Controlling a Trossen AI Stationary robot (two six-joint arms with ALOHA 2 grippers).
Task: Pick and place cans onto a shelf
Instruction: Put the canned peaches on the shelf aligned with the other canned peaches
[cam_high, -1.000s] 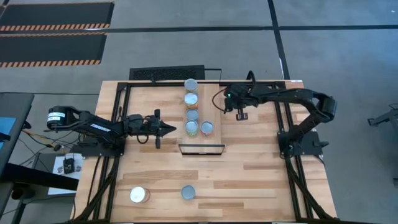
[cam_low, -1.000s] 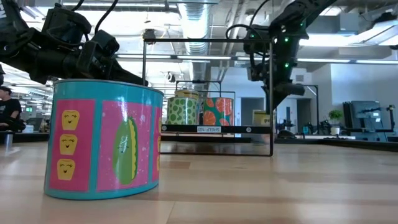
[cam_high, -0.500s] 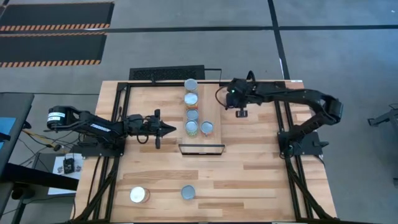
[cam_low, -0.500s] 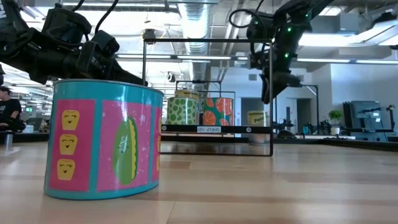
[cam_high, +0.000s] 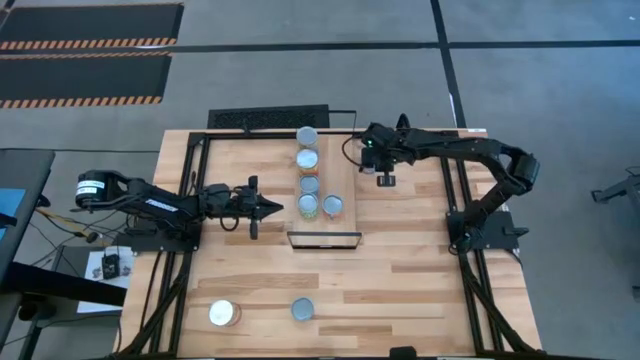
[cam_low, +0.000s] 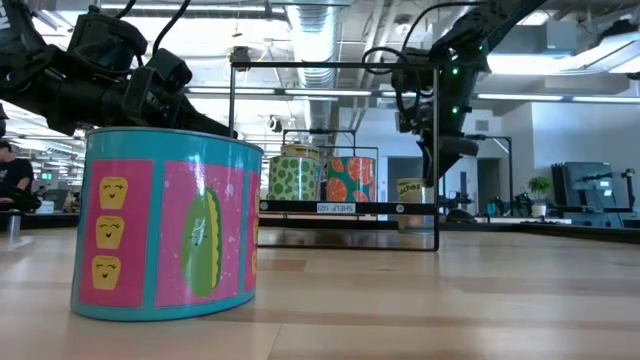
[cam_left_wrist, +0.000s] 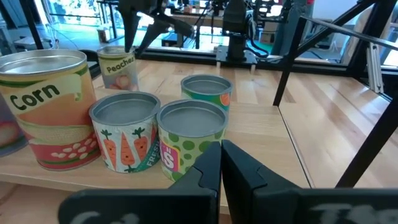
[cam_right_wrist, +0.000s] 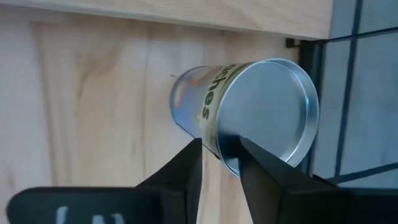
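Observation:
Several cans (cam_high: 309, 183) stand upright in a row on the pale shelf (cam_high: 345, 170), with one more (cam_high: 333, 206) beside the row. A peaches can (cam_right_wrist: 249, 118) stands upright on the wood to the right of the shelf and is hidden under the arm in the high view. My right gripper (cam_right_wrist: 217, 155) hangs over it, open, its fingertips at the near part of the can's top rim. Two cans (cam_high: 224, 313) (cam_high: 303, 309) stand by the table's near edge. My left gripper (cam_high: 277, 208) waits shut, left of the shelf. My right gripper comes at the peaches can slanting down from above, its fingers (cam_right_wrist: 186, 168) on either side of the top rim (cam_right_wrist: 227, 155). I cannot tell whether they touch the rim. The can stands upright on the wood.
A black metal frame (cam_high: 325, 240) edges the shelf, and one of its upright posts (cam_low: 437, 210) stands close by the right gripper. A black slatted panel (cam_high: 270, 118) lies at the table's far edge. The pink and teal can (cam_low: 165, 225) fills the low view's left.
My right gripper has lifted a little and tipped, then come back down over the peaches can, ending close to where it began. The cans on the shelf have stayed put.

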